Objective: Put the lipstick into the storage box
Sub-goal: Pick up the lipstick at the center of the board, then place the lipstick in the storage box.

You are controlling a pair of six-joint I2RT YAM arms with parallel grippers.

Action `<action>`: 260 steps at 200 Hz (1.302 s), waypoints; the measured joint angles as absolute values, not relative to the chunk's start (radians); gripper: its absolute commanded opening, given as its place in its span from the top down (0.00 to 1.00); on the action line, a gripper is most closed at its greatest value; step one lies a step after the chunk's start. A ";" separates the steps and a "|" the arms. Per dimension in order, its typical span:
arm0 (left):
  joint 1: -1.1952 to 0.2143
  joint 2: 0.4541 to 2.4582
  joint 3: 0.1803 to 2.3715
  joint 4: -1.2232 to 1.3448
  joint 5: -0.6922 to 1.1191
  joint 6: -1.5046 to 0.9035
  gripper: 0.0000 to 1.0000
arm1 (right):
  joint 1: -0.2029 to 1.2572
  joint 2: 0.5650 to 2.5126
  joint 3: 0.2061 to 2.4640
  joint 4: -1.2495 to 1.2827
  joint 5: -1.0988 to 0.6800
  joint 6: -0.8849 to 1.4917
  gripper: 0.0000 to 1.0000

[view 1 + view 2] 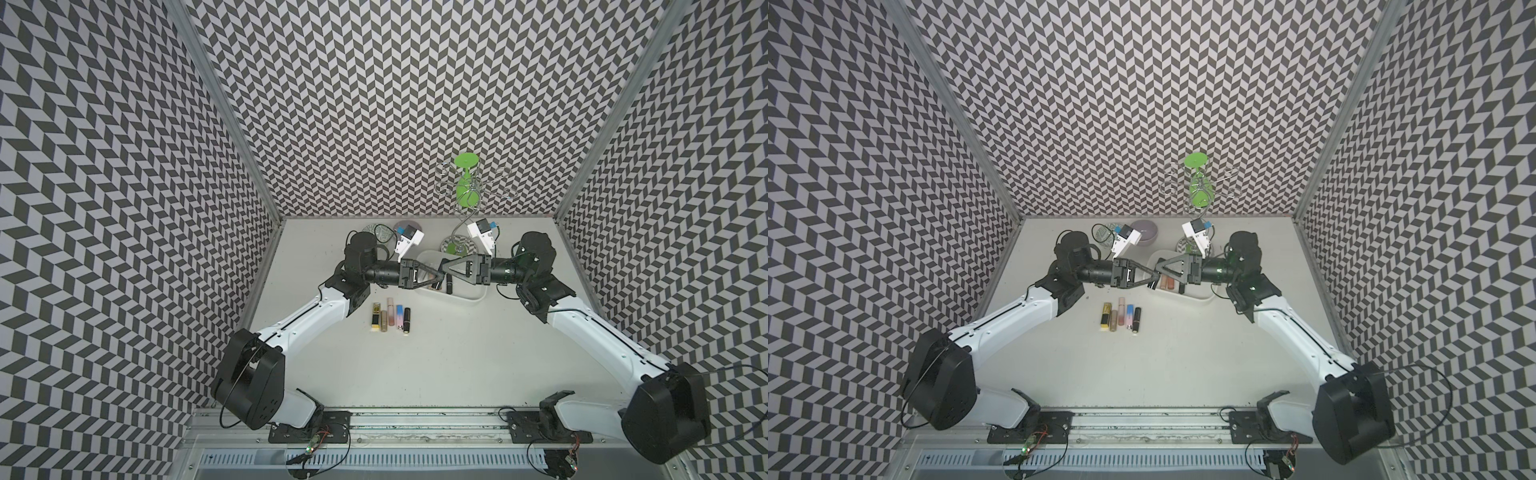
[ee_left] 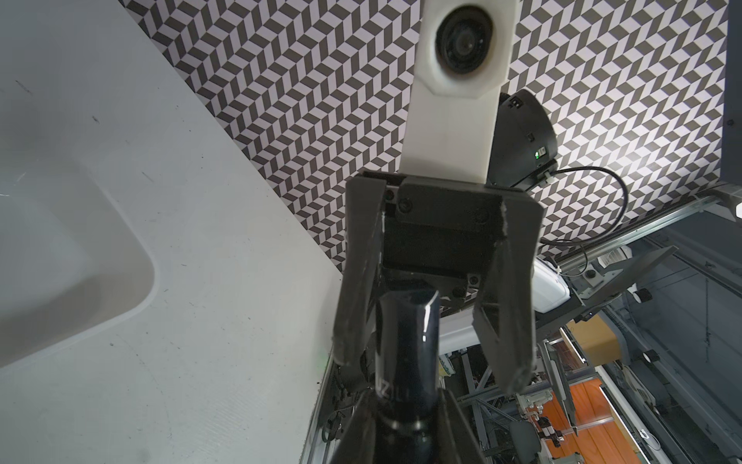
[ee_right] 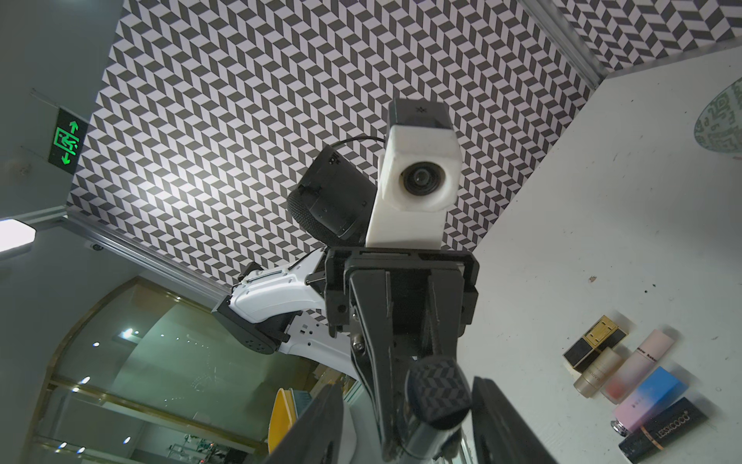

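- the left gripper (image 1: 438, 277) was clamped on a dark lipstick (image 2: 405, 341), holding it in the air. in both top views it appeared over the left part of the storage box (image 1: 469, 300), with the tube pointing at the right gripper (image 1: 447, 272).
- the right gripper's jaws straddled the tube's free end, parted. in the left wrist view one finger (image 2: 357, 305) lay against the tube and the other stood clear, so it had no grip yet.
- likely risk: if the left let go before the right had closed on both sides, the glossy tube would drop. so near the box's edge, it might fall in, or strike the rim and roll onto the table (image 1: 415, 365).
- a one-sided push from the touching finger could also twist the tube in the left's pinch.
- the two sets of fingertips met nose to nose, so any forward creep by either arm would knock them together.
- room: the box held several lipsticks (image 1: 1169, 282) toward its left end. the right arm hid much of the rest.
- behind the box, the wire stand (image 1: 455, 244) stood just beside the right wrist's camera mount (image 1: 482, 235), so moving back looked tight.
- toward the robot, a row of five lipsticks (image 1: 390, 318) lay near the box's corner, with bare table beyond it.
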State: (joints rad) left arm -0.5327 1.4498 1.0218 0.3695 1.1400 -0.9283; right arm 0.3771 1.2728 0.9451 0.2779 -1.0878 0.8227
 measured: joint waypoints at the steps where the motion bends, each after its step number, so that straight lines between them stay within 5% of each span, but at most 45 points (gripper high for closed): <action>1: -0.533 1.450 1.022 0.371 1.140 -0.929 0.88 | 0.377 1.273 0.945 0.278 -1.087 0.823 0.51; 68: -0.537 1.449 1.022 0.421 1.150 -0.948 0.87 | 0.377 1.274 0.943 0.319 -1.070 0.861 0.83; 122: -0.537 1.450 1.022 0.429 1.150 -0.955 0.81 | 0.377 1.276 0.943 0.329 -1.070 0.866 0.91; 175: -0.536 1.455 1.026 0.433 1.148 -0.968 0.31 | 0.377 1.283 0.943 0.323 -1.062 0.851 0.92; 185: -0.533 1.455 1.028 0.424 1.147 -0.952 0.02 | 0.377 1.285 0.945 0.308 -1.055 0.839 0.92; 260: -0.464 1.445 1.214 -0.158 0.820 -0.585 0.01 | 0.302 1.431 1.189 -0.150 -0.802 0.585 0.94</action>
State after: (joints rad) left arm -0.4641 1.4452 1.2144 -0.1581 0.8204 -0.5846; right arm 0.3016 1.4311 1.1893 -0.1497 -0.8021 0.5854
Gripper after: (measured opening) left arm 0.988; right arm 0.226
